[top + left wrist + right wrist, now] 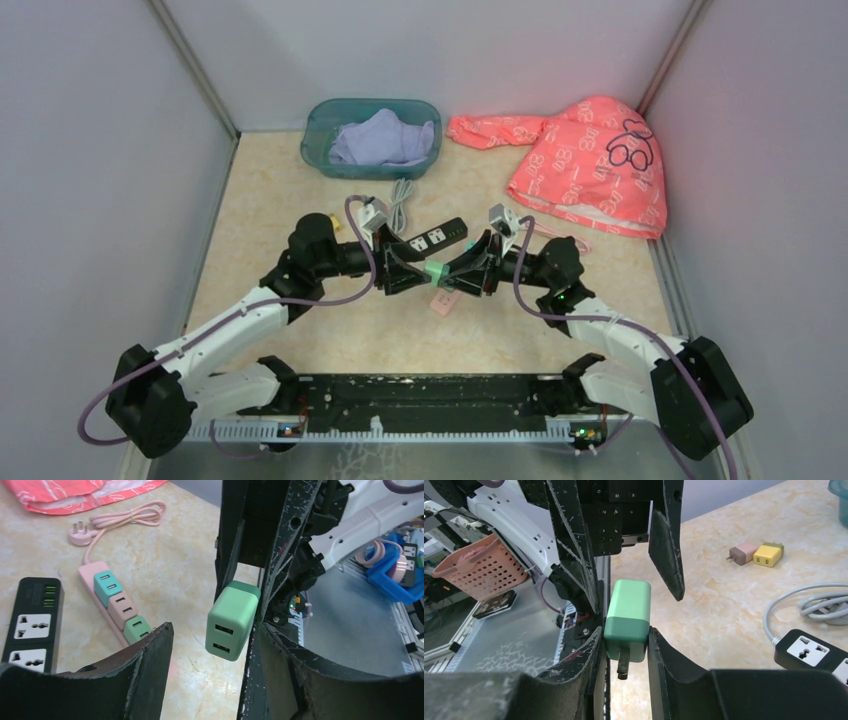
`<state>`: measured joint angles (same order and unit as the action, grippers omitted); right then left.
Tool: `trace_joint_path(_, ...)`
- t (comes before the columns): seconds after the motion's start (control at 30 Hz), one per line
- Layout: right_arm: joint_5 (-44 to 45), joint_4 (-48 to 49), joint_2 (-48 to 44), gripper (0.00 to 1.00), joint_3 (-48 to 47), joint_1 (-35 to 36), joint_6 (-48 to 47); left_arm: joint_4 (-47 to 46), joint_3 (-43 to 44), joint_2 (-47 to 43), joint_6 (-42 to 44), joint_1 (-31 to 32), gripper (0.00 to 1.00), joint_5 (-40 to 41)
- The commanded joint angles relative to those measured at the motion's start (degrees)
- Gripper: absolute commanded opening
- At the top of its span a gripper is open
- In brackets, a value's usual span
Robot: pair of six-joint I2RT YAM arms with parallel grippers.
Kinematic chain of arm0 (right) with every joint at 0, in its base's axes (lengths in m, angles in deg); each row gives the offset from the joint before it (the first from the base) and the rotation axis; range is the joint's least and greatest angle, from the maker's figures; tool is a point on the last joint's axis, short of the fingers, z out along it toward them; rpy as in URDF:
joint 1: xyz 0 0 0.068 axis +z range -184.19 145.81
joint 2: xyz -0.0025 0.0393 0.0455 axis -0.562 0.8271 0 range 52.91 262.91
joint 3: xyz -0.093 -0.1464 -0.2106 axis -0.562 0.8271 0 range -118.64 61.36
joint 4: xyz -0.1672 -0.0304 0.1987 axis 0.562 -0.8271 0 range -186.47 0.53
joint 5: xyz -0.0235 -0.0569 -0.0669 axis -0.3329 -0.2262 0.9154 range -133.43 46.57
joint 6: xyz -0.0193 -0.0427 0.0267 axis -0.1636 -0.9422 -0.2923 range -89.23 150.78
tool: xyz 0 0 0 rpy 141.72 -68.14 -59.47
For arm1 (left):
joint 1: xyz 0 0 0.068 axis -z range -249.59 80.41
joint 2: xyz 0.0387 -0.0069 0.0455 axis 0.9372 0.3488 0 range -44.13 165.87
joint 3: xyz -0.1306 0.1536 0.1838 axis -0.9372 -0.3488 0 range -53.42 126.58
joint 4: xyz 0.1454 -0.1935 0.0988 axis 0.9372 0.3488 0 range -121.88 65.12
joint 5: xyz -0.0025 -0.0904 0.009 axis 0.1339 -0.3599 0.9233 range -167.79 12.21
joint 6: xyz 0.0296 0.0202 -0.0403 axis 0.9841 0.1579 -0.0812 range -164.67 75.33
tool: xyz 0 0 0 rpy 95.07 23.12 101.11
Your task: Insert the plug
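The black power strip's (31, 625) lower end lies behind the left gripper's finger (125, 675), which also covers the pink power strip's (117, 607) near end (one adapter partly); the left wrist view hides the green charger's (232, 620) prongs.

I work in a robotics lab test cell. Plain grey partition walls (100, 150) box in my marble-look tabletop (300, 200). My arms (230, 325) are bolted to a metal rail (420, 405) at its near edge. Beyond that edge sit a pink basket (479, 570) and a blue bin (395, 580) of cables.

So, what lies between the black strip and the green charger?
The pink strip with three adapters, left of the charger; seen in the left wrist view.
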<state>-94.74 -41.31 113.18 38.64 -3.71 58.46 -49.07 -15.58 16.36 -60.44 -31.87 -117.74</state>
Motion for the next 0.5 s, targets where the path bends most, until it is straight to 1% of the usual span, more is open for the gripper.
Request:
trace_joint_path(0.0,-2.12,6.14,-0.17,0.0,-2.91,-0.6,1.41,-2.79,1.44,0.52,-0.14,-0.36,0.67,-6.74)
trace_joint_path(0.07,-2.3,6.41,-0.21,0.0,-2.88,-0.6,1.77,-2.77,1.36,0.34,-0.09,-0.32,0.64,-7.4)
trace_joint_path(0.27,-2.55,7.42,0.15,0.0,-2.76,-0.6,2.49,-3.19,1.57,1.21,-0.98,-0.33,0.6,-10.62)
trace_joint_path(0.47,-3.36,9.22,1.65,0.0,-2.67,-0.6,3.71,-5.88,1.35,2.45,-2.85,-0.28,0.52,-12.91)
